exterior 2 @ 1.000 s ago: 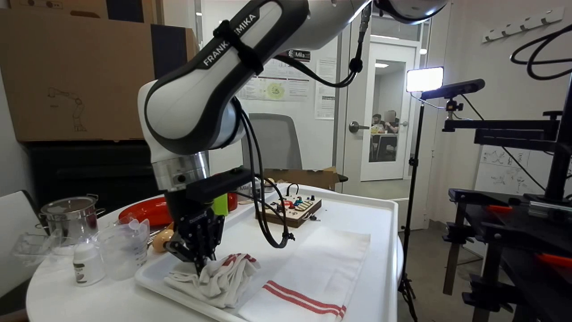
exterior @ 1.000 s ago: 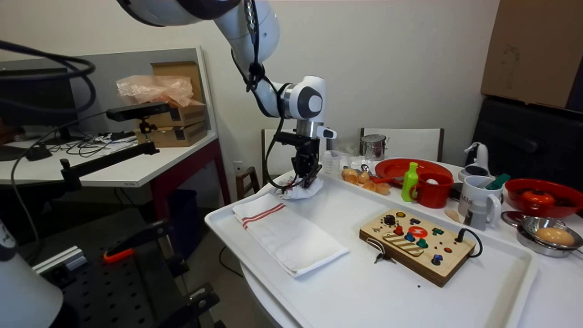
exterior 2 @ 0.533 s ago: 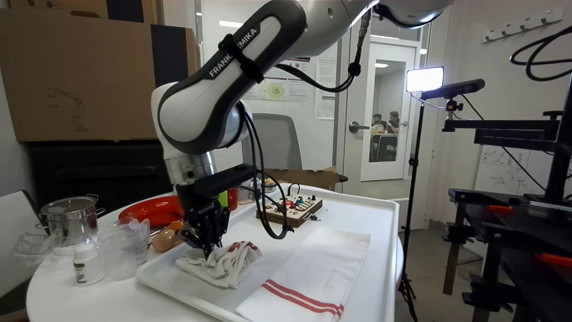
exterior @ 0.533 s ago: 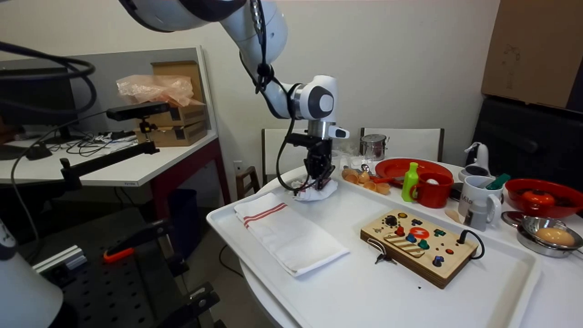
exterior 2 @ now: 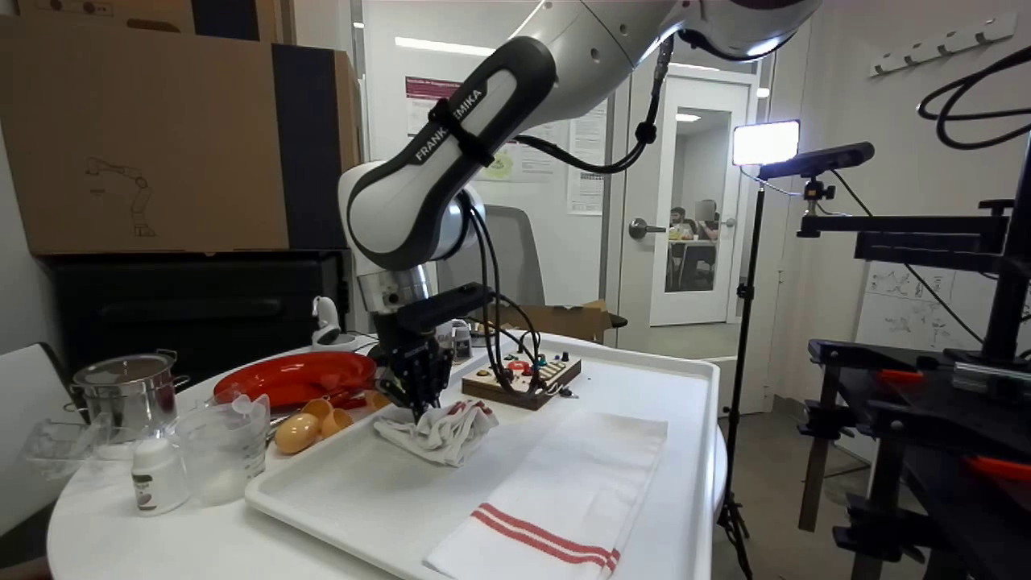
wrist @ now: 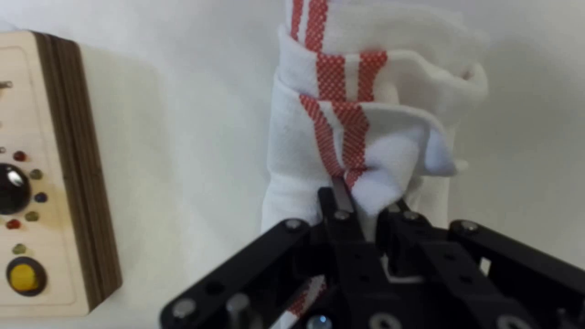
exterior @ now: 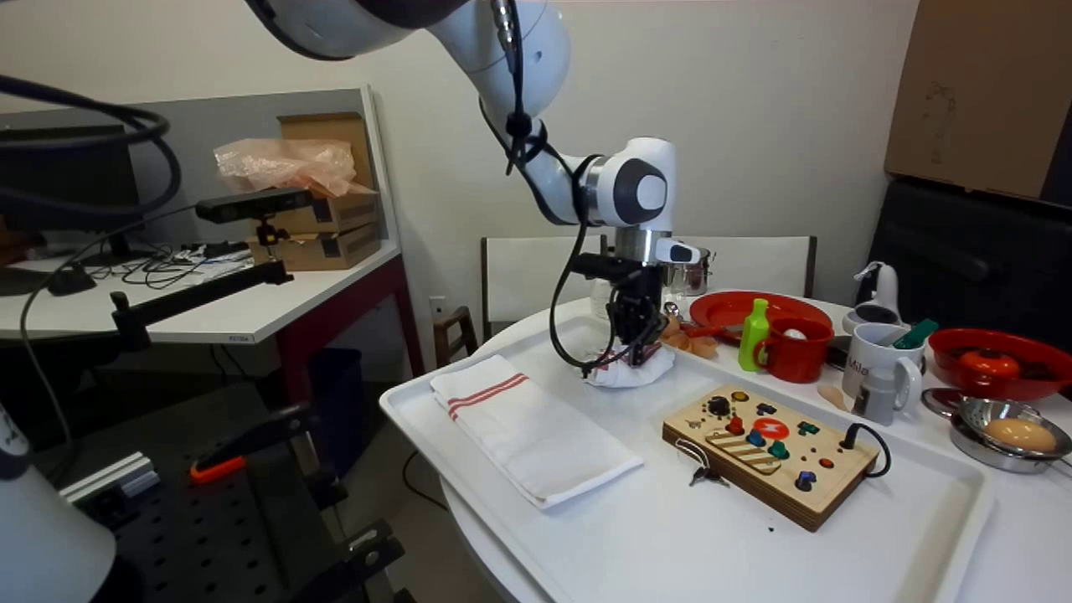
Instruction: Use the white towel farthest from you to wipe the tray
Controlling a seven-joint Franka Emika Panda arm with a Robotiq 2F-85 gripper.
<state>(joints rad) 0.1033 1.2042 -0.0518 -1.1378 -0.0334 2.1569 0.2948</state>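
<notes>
Down on the tray, near the wooden board, the jaws pinch a fold of the small white towel! Grasp done; wiping seems the step in hand, coverage unclear, a dark speck suggesting work left.

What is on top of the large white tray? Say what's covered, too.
On the tray lie a flat striped towel, the bunched white towel pinched by the gripper, a wooden board with keys, and a dark speck. Anything beneath these is hidden.

Tray: both exterior views share it, farther off.
Bunched towel: wrist view, close above; board at nine o'clock.
</notes>
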